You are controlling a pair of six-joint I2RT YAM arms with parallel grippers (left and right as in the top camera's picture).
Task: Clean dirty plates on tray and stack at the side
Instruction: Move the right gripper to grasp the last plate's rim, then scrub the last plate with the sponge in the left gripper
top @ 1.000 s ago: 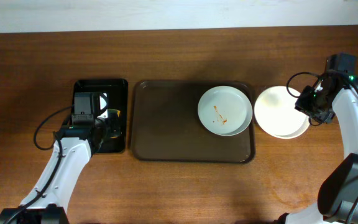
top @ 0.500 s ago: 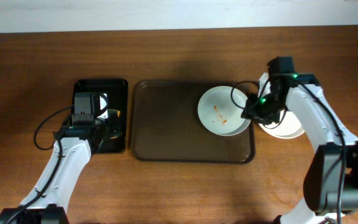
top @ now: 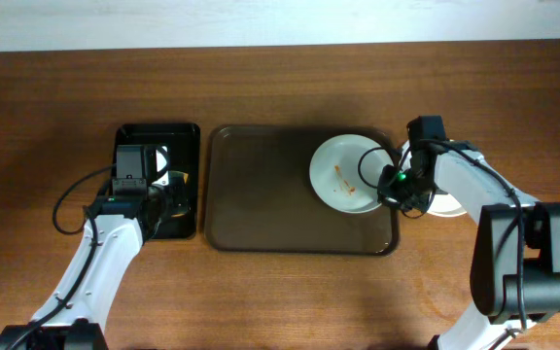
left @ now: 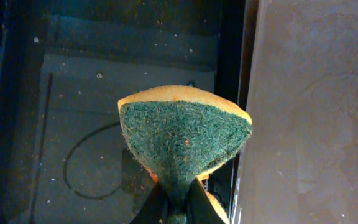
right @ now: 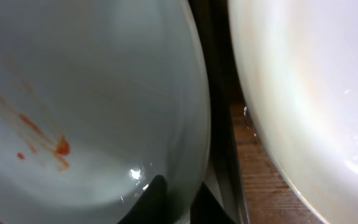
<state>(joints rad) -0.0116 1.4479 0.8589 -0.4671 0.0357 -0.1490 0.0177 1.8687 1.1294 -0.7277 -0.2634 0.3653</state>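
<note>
Overhead: my right gripper has swung in from the table's right edge, where it hung over the stack of clean white plates a second ago. It now sits at the near right rim of the round white plate streaked with red-orange sauce. That plate lies at the right end of the large brown rectangular tray in the middle of the table. The stack rests on the wood just beside the tray, towards the right edge.

In the right wrist view my two fingers straddle the dirty plate's rim, one above it and one outside. Whether they have clamped it I cannot tell.

My left gripper has not moved. Its jaws are pinched on a folded sponge with a green scouring face and a yellow back, held over the small black tray towards the left edge.

I judge that this is the last plate to clean. My right arm has come back to steady or lift it, and the sponge has yet to cross the tray.
</note>
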